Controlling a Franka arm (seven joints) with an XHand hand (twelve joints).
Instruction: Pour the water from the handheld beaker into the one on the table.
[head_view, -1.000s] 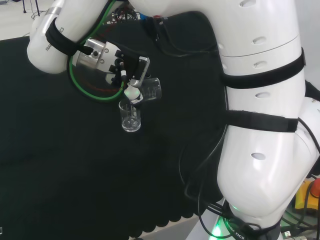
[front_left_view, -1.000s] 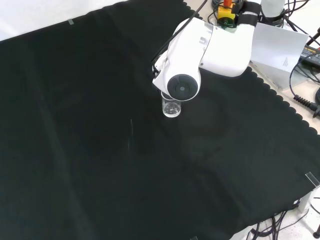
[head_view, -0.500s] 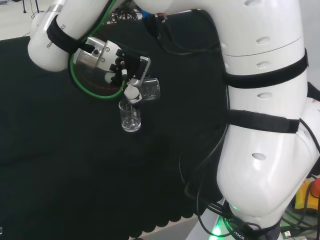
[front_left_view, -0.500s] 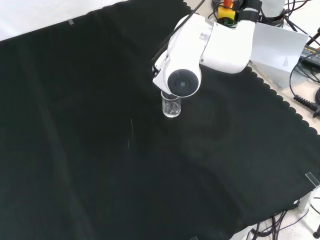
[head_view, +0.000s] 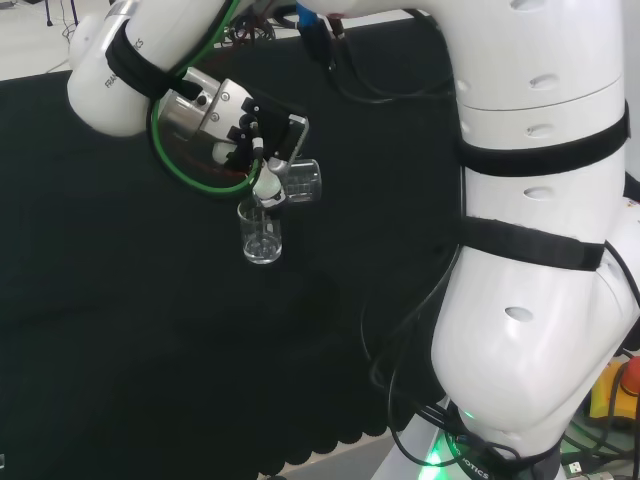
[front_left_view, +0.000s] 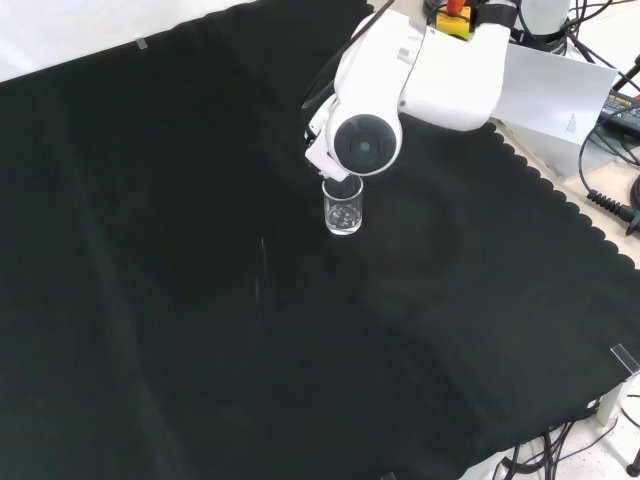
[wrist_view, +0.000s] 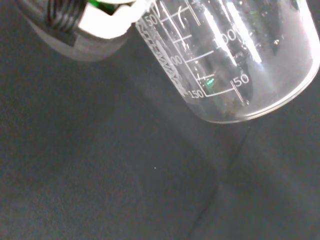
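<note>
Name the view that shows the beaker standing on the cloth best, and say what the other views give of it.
The front view: the standing beaker shows whole and upright on the black cloth, just below the arm's white link. The head view shows it too, but the hand and the tilted handheld beaker crowd its rim. The wrist view gives the handheld beaker close up.

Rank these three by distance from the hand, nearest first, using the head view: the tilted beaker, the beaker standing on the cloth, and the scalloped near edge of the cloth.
1. Tilted beaker: in the hand, at its right.
2. Standing beaker: just below the hand on the cloth.
3. Scalloped cloth edge: far below, at the view's bottom.
</note>
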